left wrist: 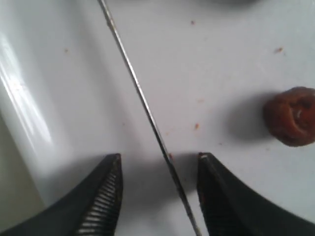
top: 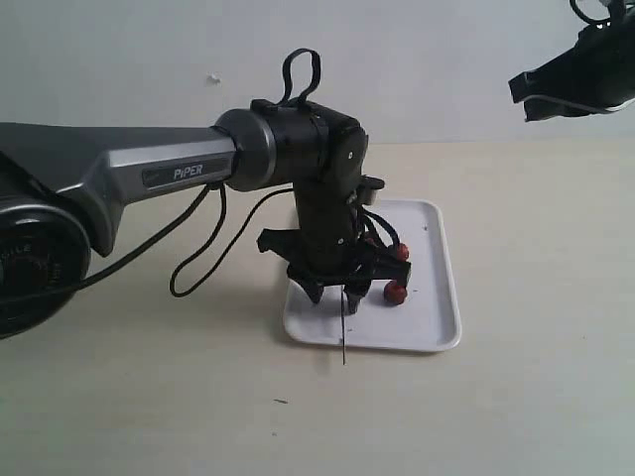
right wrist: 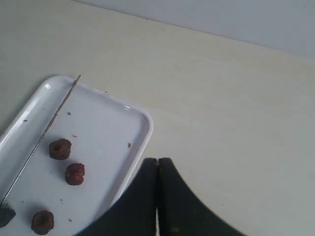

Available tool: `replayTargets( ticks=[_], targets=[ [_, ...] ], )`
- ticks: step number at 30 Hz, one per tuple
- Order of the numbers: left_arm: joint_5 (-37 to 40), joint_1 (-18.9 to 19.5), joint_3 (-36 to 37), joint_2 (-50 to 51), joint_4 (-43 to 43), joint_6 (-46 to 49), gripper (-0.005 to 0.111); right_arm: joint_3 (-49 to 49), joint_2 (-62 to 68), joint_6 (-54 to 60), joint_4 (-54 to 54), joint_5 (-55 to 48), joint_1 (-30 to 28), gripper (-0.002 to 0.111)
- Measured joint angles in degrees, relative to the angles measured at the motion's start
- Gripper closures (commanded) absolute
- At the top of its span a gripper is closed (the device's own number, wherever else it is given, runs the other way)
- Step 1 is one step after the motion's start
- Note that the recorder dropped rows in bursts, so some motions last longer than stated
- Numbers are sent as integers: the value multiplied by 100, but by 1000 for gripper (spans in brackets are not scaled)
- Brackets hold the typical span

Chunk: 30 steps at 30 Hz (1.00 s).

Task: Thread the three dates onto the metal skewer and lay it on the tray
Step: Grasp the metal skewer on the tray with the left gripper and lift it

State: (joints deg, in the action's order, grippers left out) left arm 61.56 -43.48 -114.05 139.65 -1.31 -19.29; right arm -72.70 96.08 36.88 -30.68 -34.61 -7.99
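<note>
Metal skewer (left wrist: 142, 98) lies bare on the white tray (left wrist: 221, 59) with nothing threaded on it. In the left wrist view we see it running between the fingers (left wrist: 106, 196) of the left gripper (left wrist: 160, 160), which stand apart either side of it and touch neither the rod nor anything else. In the exterior view the skewer's near tip pokes just past the tray rim. The three dates (right wrist: 75, 174) sit loose on the tray in a rough row beside the skewer, apart from each other. One date (left wrist: 290, 115) is near the left gripper. The right gripper (right wrist: 157, 164) is raised off to the side over the bare tabletop (right wrist: 236, 98), jaws pressed together, holding nothing
</note>
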Motion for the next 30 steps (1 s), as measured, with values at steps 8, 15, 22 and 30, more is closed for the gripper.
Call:
replayTargets(
  ticks=[8,15,22,30],
  targets=[
    [59,0,-58,65,-130,-27,107,0,0,0,0,-14,0,108],
    [59,96,-91,67,-141,251,107,0,0,0,0,-14,0,108],
    [140,837,-53,-680,575,1032,107,0,0,1308,-18,-729,112,108],
    [767,994,10,-1143,666,2579,107,-123,253,1418,-360,-913,839,104]
  ],
)
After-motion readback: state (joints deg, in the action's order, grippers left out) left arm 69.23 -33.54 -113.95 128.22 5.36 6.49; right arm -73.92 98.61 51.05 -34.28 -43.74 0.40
